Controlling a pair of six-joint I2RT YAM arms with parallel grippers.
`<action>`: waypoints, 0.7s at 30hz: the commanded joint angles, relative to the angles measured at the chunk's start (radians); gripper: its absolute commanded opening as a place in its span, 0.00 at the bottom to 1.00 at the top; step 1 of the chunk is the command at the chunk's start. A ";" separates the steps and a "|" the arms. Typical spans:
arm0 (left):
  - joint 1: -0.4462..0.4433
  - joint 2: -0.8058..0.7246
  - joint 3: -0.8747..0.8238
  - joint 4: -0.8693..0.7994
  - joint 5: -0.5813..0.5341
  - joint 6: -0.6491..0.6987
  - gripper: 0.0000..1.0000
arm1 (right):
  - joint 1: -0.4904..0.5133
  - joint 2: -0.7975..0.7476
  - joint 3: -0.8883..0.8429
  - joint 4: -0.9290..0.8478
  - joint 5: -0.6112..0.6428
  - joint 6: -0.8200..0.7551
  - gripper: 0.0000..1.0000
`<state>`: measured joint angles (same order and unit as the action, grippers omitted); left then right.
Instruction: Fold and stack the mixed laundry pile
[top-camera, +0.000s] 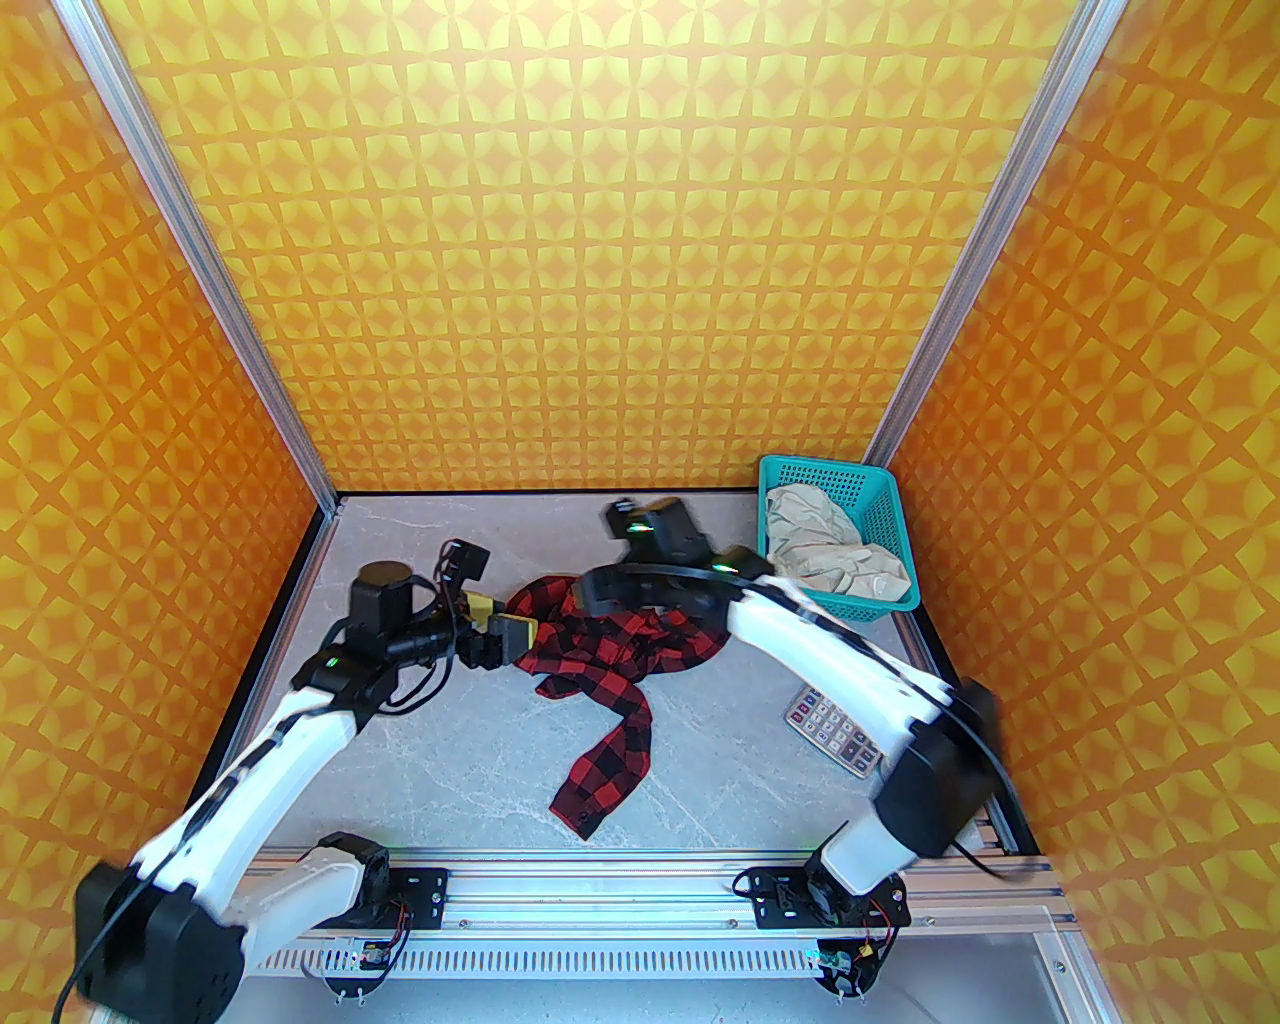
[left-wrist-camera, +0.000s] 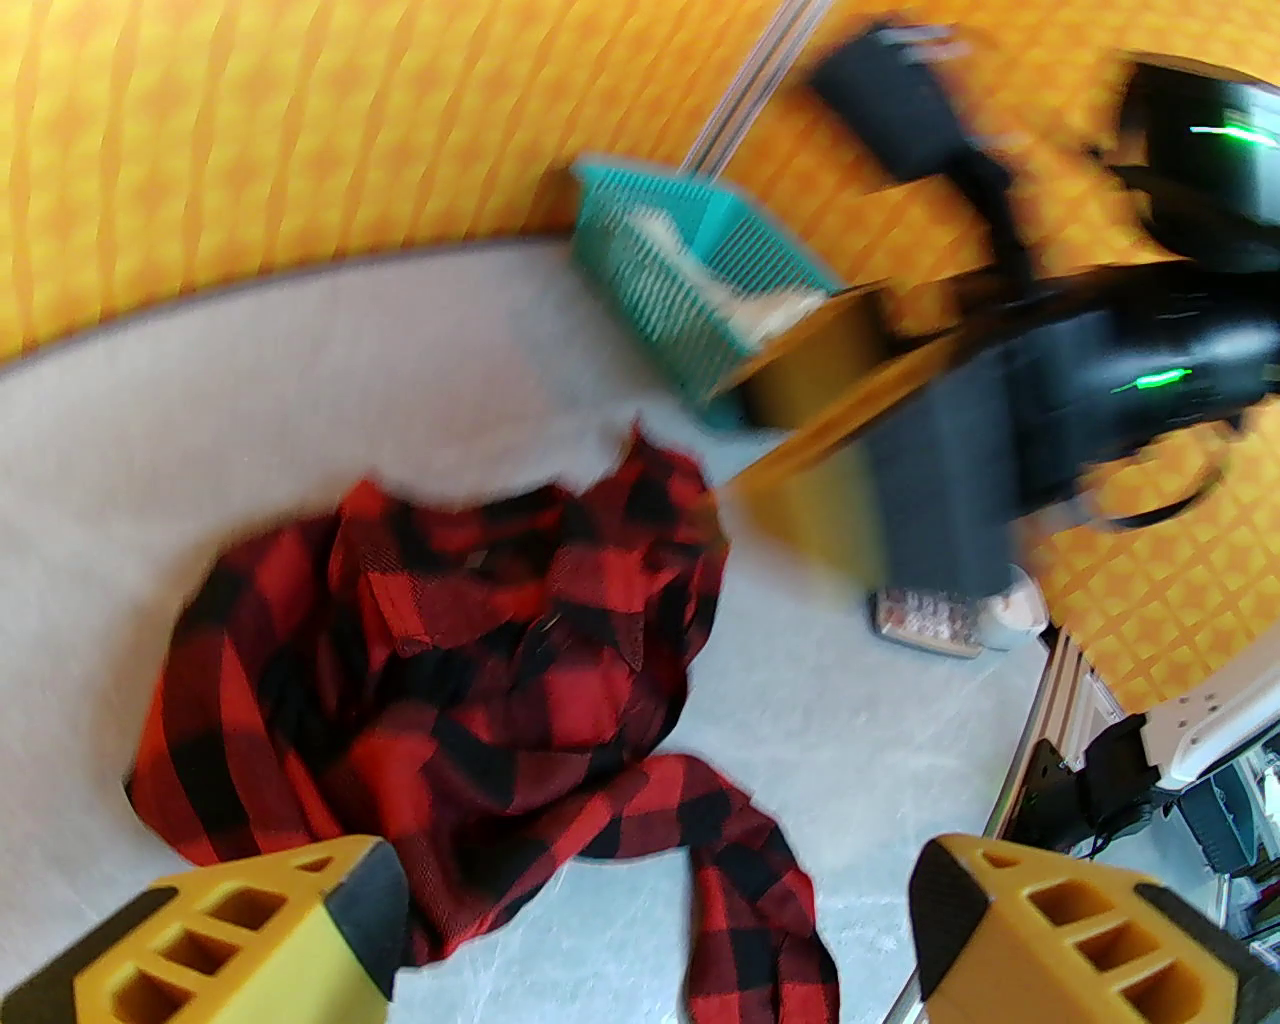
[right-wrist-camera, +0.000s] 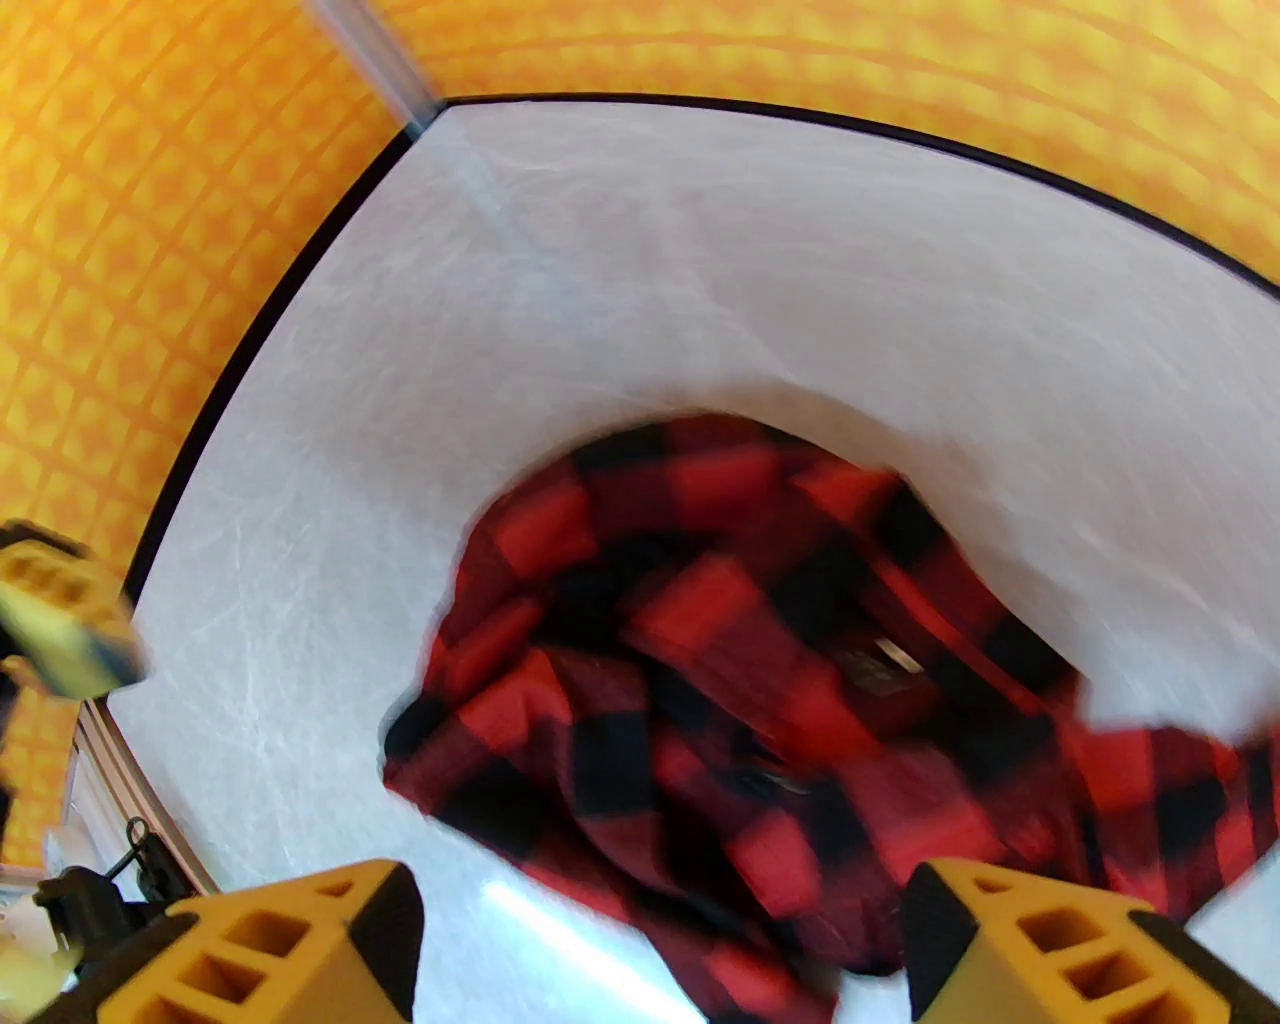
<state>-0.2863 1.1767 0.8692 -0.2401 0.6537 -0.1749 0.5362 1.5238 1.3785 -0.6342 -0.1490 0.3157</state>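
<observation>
Right wrist, checked shirt (right-wrist-camera: 760, 640) (label (right-wrist-camera: 888, 655) blurred)

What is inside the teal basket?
A crumpled cream garment lies inside the teal basket, filling most of it. The basket's floor, and anything that might lie under the cloth, is covered.

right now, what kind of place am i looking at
Likely a robot test booth, not a home: orange patterned walls on aluminium posts, two arms bolted to a rail at the table edge, and staged laundry, a check shirt on the table and a cream garment in a basket.
</observation>
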 joint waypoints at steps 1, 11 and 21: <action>-0.024 0.094 0.058 -0.046 -0.047 0.016 0.85 | -0.115 -0.097 -0.150 -0.053 0.001 0.109 0.78; -0.042 0.444 0.203 -0.157 -0.241 0.014 0.89 | -0.200 0.026 -0.409 0.167 -0.093 0.321 0.69; -0.044 0.586 0.235 -0.008 -0.203 -0.030 0.36 | -0.171 0.327 -0.305 0.420 -0.150 0.336 0.57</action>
<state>-0.3267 1.7653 1.0737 -0.3195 0.4427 -0.1978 0.3580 1.7782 1.0119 -0.3744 -0.2584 0.6281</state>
